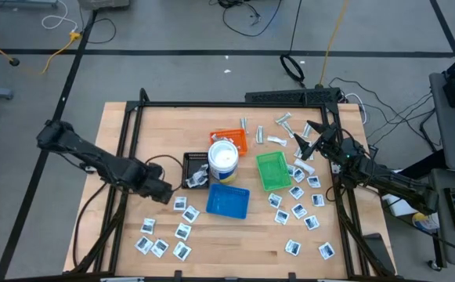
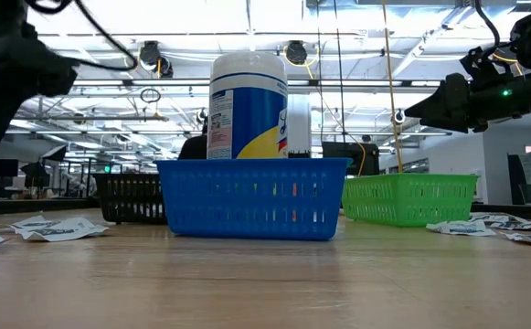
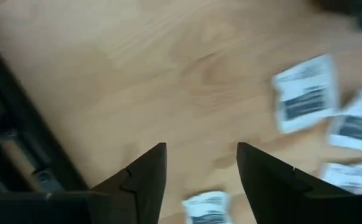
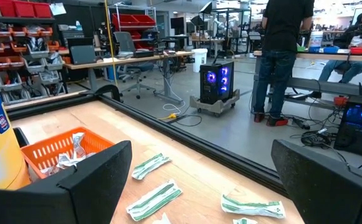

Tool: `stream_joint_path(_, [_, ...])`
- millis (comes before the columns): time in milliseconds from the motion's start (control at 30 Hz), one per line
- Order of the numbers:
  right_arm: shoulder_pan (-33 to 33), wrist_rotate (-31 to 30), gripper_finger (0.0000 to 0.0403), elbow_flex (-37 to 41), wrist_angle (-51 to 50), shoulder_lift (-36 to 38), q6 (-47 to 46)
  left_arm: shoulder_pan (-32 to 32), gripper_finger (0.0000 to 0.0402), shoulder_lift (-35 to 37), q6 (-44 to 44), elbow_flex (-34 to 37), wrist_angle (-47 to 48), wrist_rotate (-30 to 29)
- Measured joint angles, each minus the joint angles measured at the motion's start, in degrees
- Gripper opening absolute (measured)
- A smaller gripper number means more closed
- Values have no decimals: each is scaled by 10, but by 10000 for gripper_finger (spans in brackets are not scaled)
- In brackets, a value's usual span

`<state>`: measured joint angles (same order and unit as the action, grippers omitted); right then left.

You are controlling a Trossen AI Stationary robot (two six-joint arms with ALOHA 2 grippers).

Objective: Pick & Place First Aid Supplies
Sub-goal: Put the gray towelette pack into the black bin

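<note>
Halfway back, our left hand (image 3: 199, 180) hovers part-open beside loose white packets (image 1: 182, 232) at the worktop's (image 1: 125, 141) nine o'clock, so next comes descending onto one, while our right hand (image 1: 315, 135) waits wide open at two o'clock.

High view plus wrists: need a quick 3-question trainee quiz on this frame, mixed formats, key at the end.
1. True or false: the white tub stands inside the green tray.
2. Which tray already holds wrapped supplies? A) blue tray B) orange tray C) green tray
3. Fill in: the left hand has its fingers apart and holds ____, above the table with white packets scattered near it.

Key
1. False: the tub stands among the trays, beside the orange one, not in the green tray.
2. B
3. nothing
</note>
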<state>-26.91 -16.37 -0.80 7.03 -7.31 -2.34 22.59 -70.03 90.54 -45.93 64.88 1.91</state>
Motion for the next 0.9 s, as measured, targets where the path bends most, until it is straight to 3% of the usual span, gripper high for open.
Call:
stream_joint_path(167, [0,0,380,0,0,0,0,7,186,-68,0,-9,-17,9])
stream_joint_path(400, [0,0,380,0,0,0,0,6,206,-156,45,-47,-26,7])
stream_joint_path(900, [0,0,380,0,0,0,0,8,218,-260,69,-84,-122,-22])
